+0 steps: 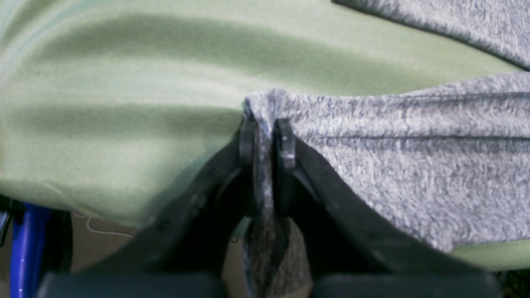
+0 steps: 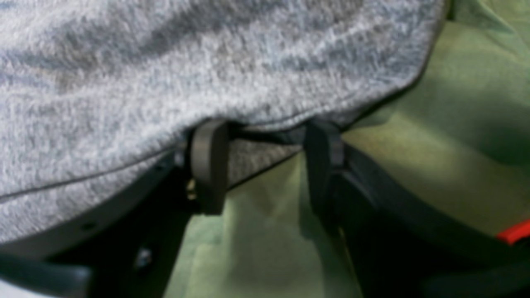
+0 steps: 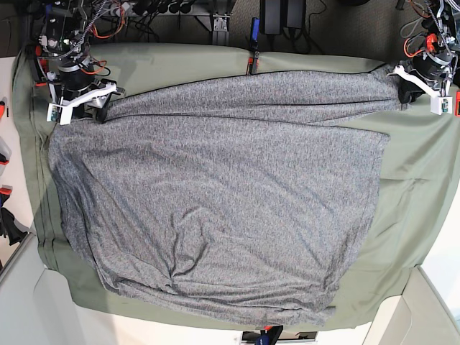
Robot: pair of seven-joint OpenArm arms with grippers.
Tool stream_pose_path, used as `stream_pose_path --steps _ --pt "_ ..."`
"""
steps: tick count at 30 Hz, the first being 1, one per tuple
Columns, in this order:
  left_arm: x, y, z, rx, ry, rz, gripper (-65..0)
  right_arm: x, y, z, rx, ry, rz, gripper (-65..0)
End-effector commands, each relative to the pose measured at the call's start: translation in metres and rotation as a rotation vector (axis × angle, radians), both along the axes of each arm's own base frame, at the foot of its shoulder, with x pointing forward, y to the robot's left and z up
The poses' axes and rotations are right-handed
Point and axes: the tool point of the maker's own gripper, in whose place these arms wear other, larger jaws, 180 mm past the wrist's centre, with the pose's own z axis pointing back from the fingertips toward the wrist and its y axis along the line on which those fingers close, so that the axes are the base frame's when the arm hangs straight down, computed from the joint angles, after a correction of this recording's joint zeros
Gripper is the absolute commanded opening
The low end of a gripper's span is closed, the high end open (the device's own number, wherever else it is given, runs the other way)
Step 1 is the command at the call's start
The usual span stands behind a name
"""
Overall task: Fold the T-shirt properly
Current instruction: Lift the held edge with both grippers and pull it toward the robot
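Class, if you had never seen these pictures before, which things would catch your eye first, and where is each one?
First, the big heather-grey T-shirt, spread over most of the olive-green table cloth. Next, the left gripper at the base view's upper right, its jaws pinched shut on a fold of the shirt. The right gripper at the upper left has its jaws apart at the shirt's hem.

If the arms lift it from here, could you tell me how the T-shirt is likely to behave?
Probably floppy: the T-shirt lies wrinkled and bunches into a thin fold inside the left gripper. It would likely sag between the two held points, since the right gripper looks open. Its knit seems grippy rather than slippery.
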Motion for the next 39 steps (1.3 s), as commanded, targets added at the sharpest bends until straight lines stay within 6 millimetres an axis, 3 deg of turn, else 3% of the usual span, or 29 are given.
stream_pose_path --steps 1,3,8,12,20,28,35,39 --pt "-0.019 -0.010 -0.012 -0.018 0.097 -0.053 -60.7 -0.005 -0.004 -0.004 -0.004 0.035 -0.002 -34.8" --pt "-0.019 -0.010 -0.012 -0.016 0.097 -0.053 -60.7 -0.006 -0.004 -0.004 -0.012 0.038 0.000 -39.4" --pt "-0.011 0.002 0.002 0.009 0.056 -0.032 -60.7 -0.006 -0.010 -0.002 -0.084 0.047 0.020 -65.0" --pt "-0.002 0.011 0.021 0.013 0.006 -0.004 -60.7 -0.003 -0.012 0.005 -0.111 0.042 0.030 -65.0" --pt "0.013 0.009 0.055 0.049 -0.062 -0.036 -60.7 0.003 -0.010 0.031 -0.153 0.039 0.050 -65.0" --pt "0.033 0.027 0.111 0.145 -0.241 -0.019 -60.7 0.013 -0.022 0.055 -0.237 -0.037 0.015 -65.0" --pt "0.063 0.029 0.136 0.167 -0.347 -0.035 -60.7 0.033 -0.024 0.070 -0.258 -0.096 0.009 -65.0" --pt "0.088 0.018 0.142 0.198 -0.407 -0.077 -60.7 0.042 -0.028 0.074 -0.257 -0.116 -0.004 -65.0"
